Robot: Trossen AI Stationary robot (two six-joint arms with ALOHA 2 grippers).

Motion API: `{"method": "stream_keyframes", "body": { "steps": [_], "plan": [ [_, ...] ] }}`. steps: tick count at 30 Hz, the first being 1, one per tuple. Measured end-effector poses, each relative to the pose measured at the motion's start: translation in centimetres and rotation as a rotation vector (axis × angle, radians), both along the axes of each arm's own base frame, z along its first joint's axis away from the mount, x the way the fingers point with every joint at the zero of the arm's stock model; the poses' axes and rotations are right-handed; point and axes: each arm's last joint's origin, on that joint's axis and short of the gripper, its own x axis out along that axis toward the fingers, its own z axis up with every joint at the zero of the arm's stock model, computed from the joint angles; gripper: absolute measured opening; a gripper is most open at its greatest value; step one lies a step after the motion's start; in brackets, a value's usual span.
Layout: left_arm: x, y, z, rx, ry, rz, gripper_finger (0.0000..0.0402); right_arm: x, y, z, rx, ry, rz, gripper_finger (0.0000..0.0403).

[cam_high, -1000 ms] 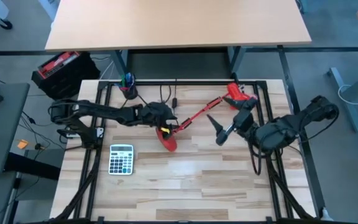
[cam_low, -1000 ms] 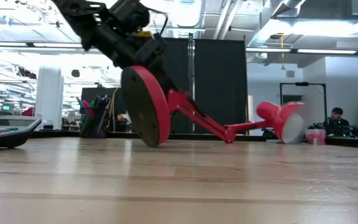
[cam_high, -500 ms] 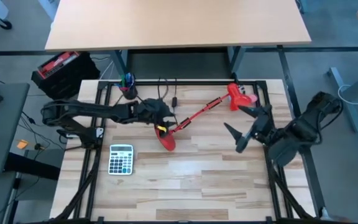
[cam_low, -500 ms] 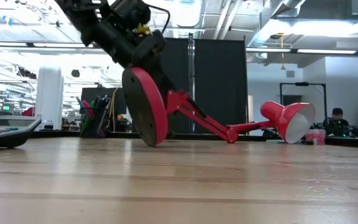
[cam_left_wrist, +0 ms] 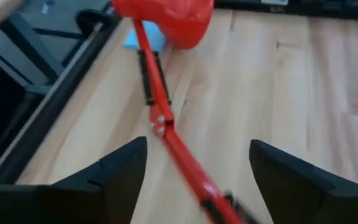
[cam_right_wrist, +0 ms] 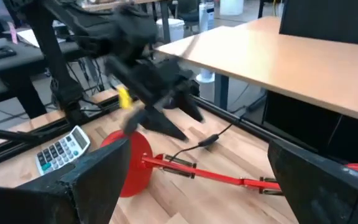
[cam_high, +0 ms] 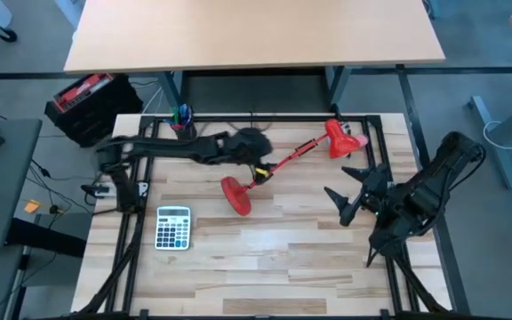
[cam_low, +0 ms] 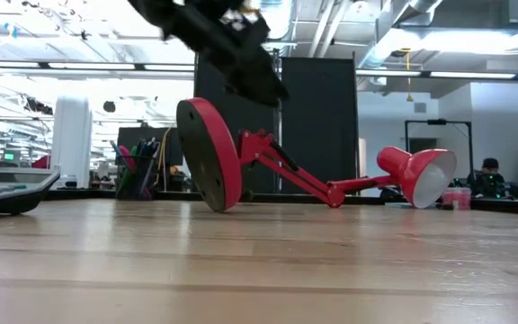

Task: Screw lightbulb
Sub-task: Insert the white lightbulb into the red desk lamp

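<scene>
**Hovering over a toppled lamp: both grippers empty**

Hanging above the red desk lamp [cam_high: 278, 164], the left gripper [cam_high: 260, 164] is holding its two fingers [cam_left_wrist: 114, 171] spread wide, with nothing between them. In the low view this gripper [cam_low: 266, 83] is sitting clear of the lamp's round base [cam_low: 209, 155], touching neither the base nor the jointed arm. Its own wrist camera is looking down along that jointed arm [cam_left_wrist: 166, 124] toward the cone shade [cam_left_wrist: 166, 18]. The right gripper [cam_high: 340, 184] is waiting well apart, over the table's right side, with its fingers [cam_right_wrist: 73, 180] likewise splayed and empty; from its wrist camera the left gripper [cam_right_wrist: 180, 121] is showing above the base disc.

The lamp is lying on its side on the wooden table [cam_high: 283, 258], its base resting on edge near the middle and its shade [cam_high: 338, 138] lying near the far right corner. The lightbulb [cam_low: 428, 184] is appearing only as a pale rounded shape in the mouth of the shade; whether it is fully seated cannot be told.

A calculator [cam_high: 173, 227] is lying near the table's left side, and a pen cup [cam_high: 183, 120] is standing at the far left corner. A person [cam_low: 486, 175] is sitting in the room beyond.
</scene>
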Motion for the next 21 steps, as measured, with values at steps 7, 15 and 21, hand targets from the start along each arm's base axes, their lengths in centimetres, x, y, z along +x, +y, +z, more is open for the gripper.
{"method": "stream_keyframes", "body": {
  "steps": [7, 15, 21],
  "plan": [
    [6.3, 1.6, -2.4, 0.026, 0.053, -0.019, 0.0275, 0.2, 0.6, -0.4, 0.004, 0.025, 0.023, 0.0388],
    [10.5, 3.1, -4.7, 0.025, 0.055, -0.009, 0.0274, 0.1, 1.3, -0.6, 0.011, 0.040, 0.057, 0.0388],
    [12.3, 4.9, -7.1, 0.021, 0.071, 0.049, 0.0274, 0.2, 1.3, -0.6, 0.009, 0.043, 0.054, 0.0388]
  ]
}}
